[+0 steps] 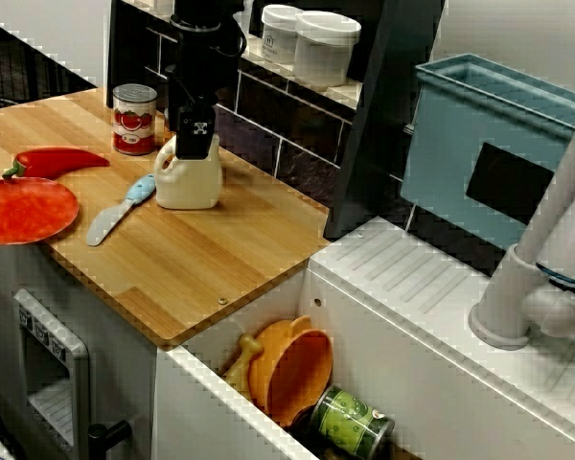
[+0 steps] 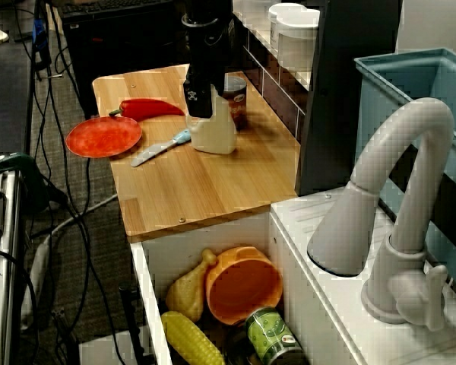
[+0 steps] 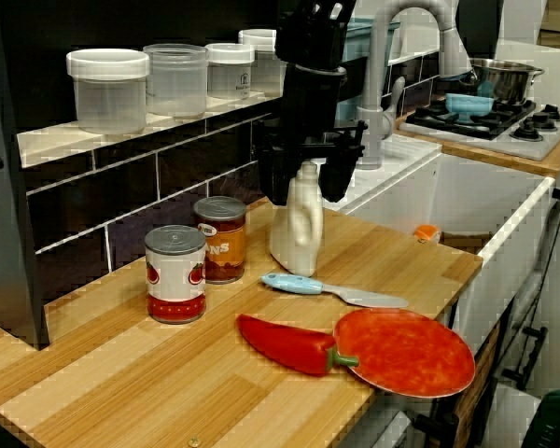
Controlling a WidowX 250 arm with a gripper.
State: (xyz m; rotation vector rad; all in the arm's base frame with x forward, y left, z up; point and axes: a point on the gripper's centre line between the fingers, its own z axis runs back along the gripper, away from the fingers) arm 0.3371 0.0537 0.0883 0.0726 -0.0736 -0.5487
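Observation:
A cream plastic bottle [image 1: 189, 177] [image 2: 213, 133] [image 3: 297, 233] stands upright on the wooden counter [image 1: 201, 259]. My black gripper [image 1: 196, 134] [image 2: 199, 103] [image 3: 305, 182] hangs straight down over it. In the view from the counter's front, its two fingers stand apart on either side of the bottle's neck, so it looks open. A knife with a light-blue handle [image 1: 120, 211] [image 3: 331, 290] lies just in front of the bottle. Behind the bottle stand a tomato can [image 1: 134, 118] [image 3: 175, 273] and a second, brown-labelled can [image 3: 220, 239].
A red pepper [image 1: 53, 161] [image 3: 285, 343] lies against a red plate [image 1: 24, 209] [image 3: 406, 352] at the counter's end. The sink holds an orange bowl [image 2: 243, 285], a green can [image 2: 270, 338], corn [image 2: 191, 341] and a drumstick [image 2: 188, 289]. A faucet [image 2: 387, 213] and blue bin [image 1: 489, 144] stand beyond.

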